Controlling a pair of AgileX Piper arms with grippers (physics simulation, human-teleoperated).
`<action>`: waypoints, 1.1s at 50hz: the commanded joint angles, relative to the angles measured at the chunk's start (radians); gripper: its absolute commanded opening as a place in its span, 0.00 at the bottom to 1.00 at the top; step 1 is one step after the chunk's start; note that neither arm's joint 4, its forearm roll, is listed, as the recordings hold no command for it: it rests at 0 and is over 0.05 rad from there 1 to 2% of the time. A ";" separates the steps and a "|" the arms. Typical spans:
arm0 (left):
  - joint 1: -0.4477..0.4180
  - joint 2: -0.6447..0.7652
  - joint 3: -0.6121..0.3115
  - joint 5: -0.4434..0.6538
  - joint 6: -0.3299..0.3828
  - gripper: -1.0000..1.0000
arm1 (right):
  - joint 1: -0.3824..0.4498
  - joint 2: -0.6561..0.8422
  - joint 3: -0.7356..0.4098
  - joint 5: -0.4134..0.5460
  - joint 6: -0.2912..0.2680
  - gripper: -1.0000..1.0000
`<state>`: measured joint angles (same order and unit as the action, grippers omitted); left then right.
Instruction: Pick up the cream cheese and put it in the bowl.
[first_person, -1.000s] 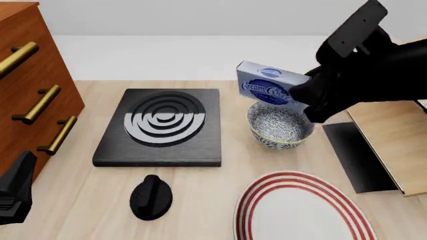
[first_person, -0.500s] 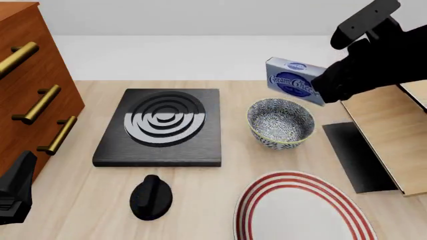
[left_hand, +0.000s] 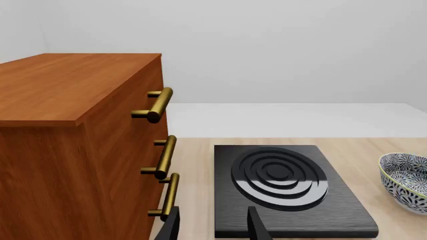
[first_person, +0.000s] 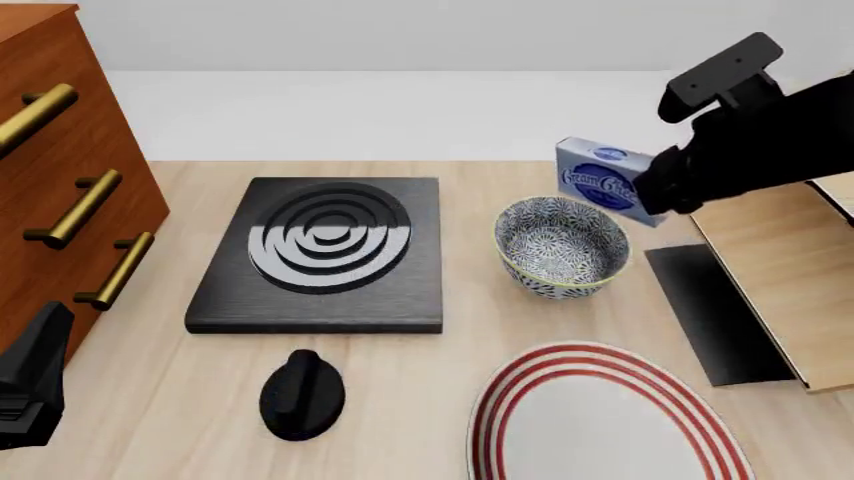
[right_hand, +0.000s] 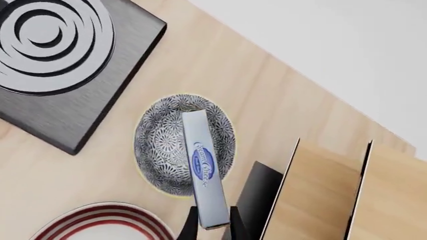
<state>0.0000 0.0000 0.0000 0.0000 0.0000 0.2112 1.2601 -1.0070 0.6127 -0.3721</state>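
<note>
Well, the right hand (right_hand: 209, 226) is clamped on the cream cheese (first_person: 607, 183), lifted clear of the desk; the bowl (first_person: 561, 247) waits directly beneath it, so only the drop remains.

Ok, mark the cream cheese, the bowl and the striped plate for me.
cream cheese (first_person: 599, 181), front view, on the blue logo face.
bowl (first_person: 562, 247), front view, on its patterned inner wall.
striped plate (first_person: 603, 432), front view, on its white centre.

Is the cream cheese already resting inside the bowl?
No, the right gripper holds the cream cheese in the air, above the bowl.
</note>
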 joint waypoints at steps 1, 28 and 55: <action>0.000 0.000 0.000 0.000 0.000 1.00 | -0.013 0.061 0.025 -0.076 0.028 0.00; 0.000 0.000 0.000 0.000 0.000 1.00 | 0.024 0.203 0.055 -0.215 0.077 0.00; 0.000 0.000 0.000 0.000 0.000 1.00 | 0.030 0.270 0.064 -0.271 0.089 0.00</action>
<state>0.0000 0.0000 0.0000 0.0000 0.0000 0.2376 1.5103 -0.9401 0.3635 -0.3010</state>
